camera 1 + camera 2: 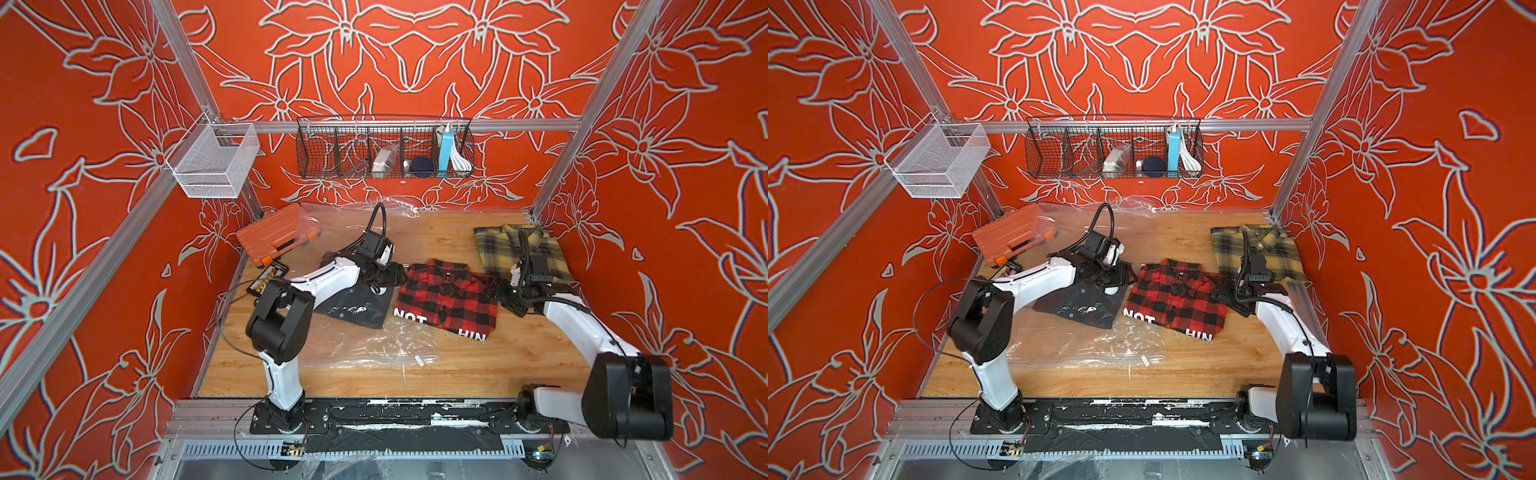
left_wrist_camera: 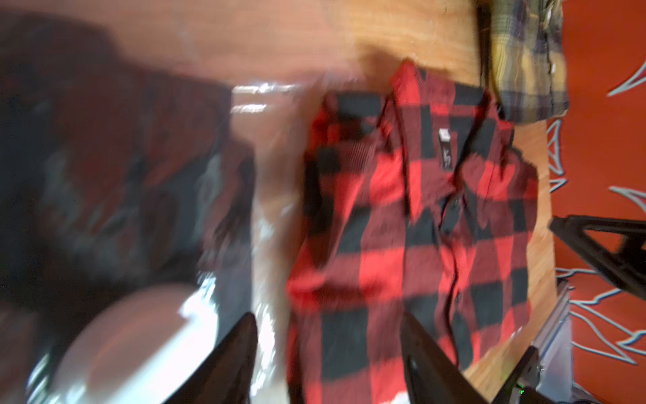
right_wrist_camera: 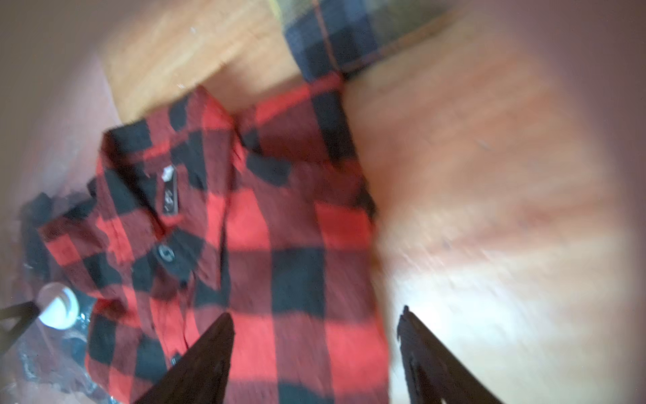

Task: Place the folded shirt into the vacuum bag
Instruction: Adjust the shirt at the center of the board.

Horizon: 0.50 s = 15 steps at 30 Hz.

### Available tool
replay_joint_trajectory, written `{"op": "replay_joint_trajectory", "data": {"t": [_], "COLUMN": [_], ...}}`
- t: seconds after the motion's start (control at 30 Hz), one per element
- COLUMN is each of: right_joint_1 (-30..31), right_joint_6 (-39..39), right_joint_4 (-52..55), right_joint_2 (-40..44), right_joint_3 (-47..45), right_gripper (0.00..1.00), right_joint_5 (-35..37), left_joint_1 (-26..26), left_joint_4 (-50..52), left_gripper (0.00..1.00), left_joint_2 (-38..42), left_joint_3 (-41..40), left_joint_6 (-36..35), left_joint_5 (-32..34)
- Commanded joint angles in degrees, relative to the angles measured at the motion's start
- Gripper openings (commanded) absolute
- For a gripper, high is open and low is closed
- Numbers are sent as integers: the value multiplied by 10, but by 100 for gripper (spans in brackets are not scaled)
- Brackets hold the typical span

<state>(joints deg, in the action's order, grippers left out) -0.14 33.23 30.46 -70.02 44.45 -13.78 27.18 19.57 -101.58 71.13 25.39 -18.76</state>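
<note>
The folded shirt, in red and black plaid, lies flat on the wooden table in both top views. Its left edge meets the vacuum bag, a crinkly clear sheet spread over the table's left half. A black garment lies inside the bag. The bag's white valve cap sits over the black garment. My left gripper is open, its fingers straddling the shirt's left edge. My right gripper is open over the shirt's right edge. Both wrist views are blurred.
A yellow plaid shirt lies folded at the back right corner. An orange tool case rests at the back left on the bag's far end. The bag's white slider clip lies near the front. Wire baskets hang on the back rail.
</note>
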Motion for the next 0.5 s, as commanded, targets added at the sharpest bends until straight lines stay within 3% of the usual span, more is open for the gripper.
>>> {"op": "replay_joint_trajectory", "data": {"t": [0.0,0.23,0.47], "right_joint_1": [0,47,56], "right_joint_6": [-25,1,32], "right_joint_4": [122,123,22], "right_joint_2": [64,83,-11], "right_joint_3": [-17,-52,-52], "right_gripper": [79,75,66], "right_joint_5": [77,10,-71], "left_joint_1": [14,61,73], "left_joint_4": [40,-2,1], "left_gripper": [65,63,55], "left_joint_2": [49,61,-11], "left_joint_3": [-57,-94,-70], "left_joint_6": [13,15,-8], "left_joint_5": [49,24,14]}}
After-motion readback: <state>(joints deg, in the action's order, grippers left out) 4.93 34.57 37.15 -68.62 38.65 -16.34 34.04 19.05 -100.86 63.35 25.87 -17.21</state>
